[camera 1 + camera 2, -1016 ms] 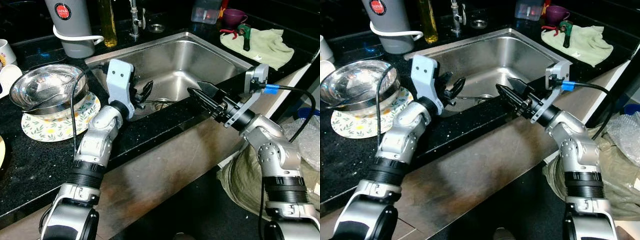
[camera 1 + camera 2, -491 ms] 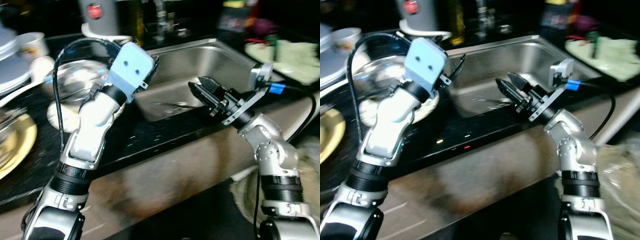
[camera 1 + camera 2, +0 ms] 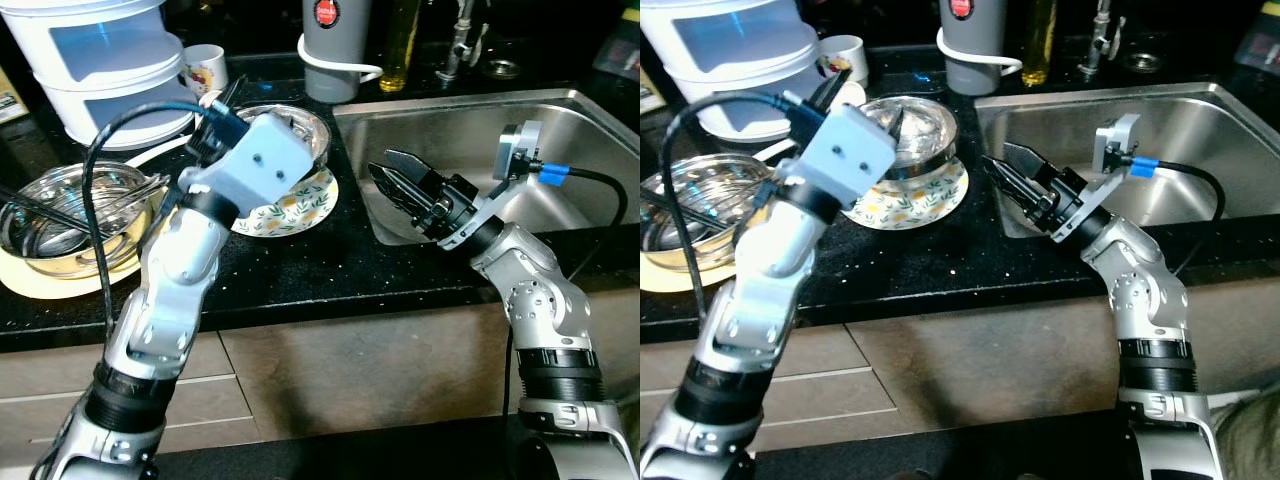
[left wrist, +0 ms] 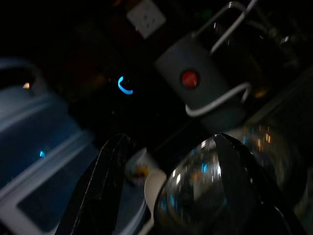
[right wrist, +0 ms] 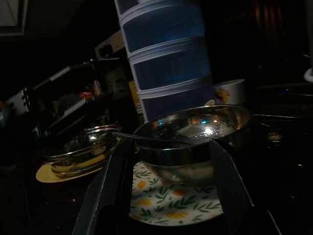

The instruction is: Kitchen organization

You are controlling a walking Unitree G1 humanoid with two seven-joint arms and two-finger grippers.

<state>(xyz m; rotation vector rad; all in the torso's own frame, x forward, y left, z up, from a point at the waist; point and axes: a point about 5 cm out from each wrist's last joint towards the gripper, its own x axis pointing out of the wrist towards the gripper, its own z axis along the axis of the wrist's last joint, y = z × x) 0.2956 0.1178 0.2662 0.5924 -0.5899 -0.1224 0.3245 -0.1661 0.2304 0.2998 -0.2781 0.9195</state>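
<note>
Reach seems the step in hand — left hand (image 4: 166,196) open above the steel bowl (image 3: 915,130) on the flowered plate (image 3: 910,195), near the tabletop's sink edge. Right hand (image 3: 400,180) open, empty, at the sink (image 3: 560,130) rim. Next: lower and grip the bowl's rim.

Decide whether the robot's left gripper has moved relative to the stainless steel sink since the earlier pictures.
Yes. The left gripper has swung away from the stainless steel sink, leftward over the shiny metal bowl on the floral plate.
</note>
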